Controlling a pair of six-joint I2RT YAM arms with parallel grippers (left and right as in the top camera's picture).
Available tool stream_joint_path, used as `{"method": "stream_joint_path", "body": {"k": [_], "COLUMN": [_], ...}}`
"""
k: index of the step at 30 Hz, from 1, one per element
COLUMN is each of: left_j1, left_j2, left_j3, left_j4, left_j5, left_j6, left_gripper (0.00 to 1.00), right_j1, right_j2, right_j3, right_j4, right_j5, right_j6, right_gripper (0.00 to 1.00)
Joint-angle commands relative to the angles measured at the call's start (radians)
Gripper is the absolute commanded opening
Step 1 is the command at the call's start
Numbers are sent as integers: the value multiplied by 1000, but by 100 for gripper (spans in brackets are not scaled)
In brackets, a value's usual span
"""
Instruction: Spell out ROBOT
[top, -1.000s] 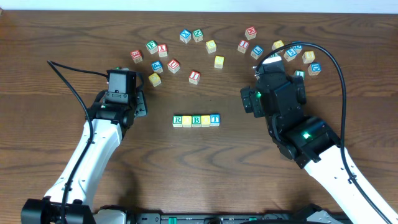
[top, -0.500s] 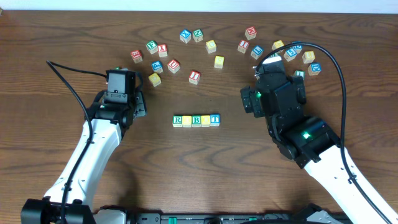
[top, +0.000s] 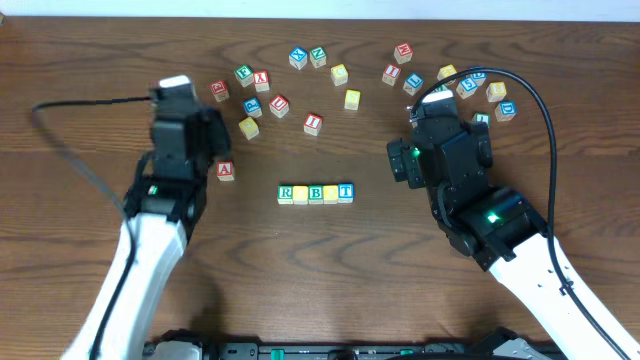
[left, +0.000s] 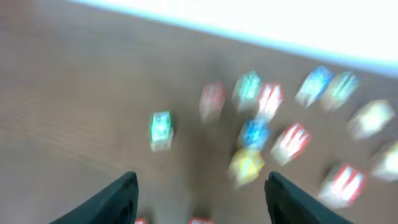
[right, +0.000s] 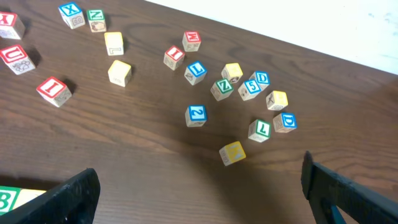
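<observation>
**Change.** The left arm has swung away from its station at 9 o'clock of the word row, toward 10 o'clock. Its wrist view is smeared by motion. The left pincer (left: 200, 190) is released, with nothing between its fingers. The right pincer (right: 199, 186) has not shifted. It is also released and empty.

**Task item.** The word row (top: 315, 193) lies at the centre of the surface (top: 330, 270), between the two arms. Its five blocks touch side by side and read R, yellow block, B, yellow block, T. The faces of the two yellow blocks are too small to read, so both O positions cannot be verified.

A red A block (top: 225, 170) is now exposed where the left arm stood. It lies at 9 o'clock of the row, apart from it.

**Meaning for the task.** The row appears filled. The left arm has probably set aside an unwanted letter, or is reaching out for another. Completion is not confirmed.

**Far field.** The loose blocks (top: 339, 74) lie scattered from 11 o'clock to 2 o'clock of the row, well apart from it.
</observation>
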Motion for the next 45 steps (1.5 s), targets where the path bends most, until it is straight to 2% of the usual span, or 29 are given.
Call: {"method": "stream_joint_path", "body": {"k": [1,6,12,19,23,30,38,45], "left_j1": [5,19,58,70,70,70,73,72], "left_j2": [-119,-321,-577,-803,-914,-1078,-1226,-1236], "left_j3": [-77,-251,-505,-773,-879,-893,-893,-893], "left_j4": [110,378,662,892,920,717,310,51], "left_j5": [-50,-79,-79,-79,-79,-79,-67,-16], "left_j6": [12,76,89,111,115,134,134,133], "left_gripper": [64,64,64,64,64,64,64,64], "right_j1": [-4,-4,-4,-4,-4,-4,-4,-4], "right_j2": [1,1,1,1,1,1,1,1], "right_j3": [16,16,16,16,16,16,16,16], "right_j4": [2,2,2,2,2,2,2,2], "right_j5": [15,15,15,15,15,15,15,15], "right_j6": [16,16,16,16,16,16,16,16], "right_gripper": [99,99,99,99,99,99,99,99]}}
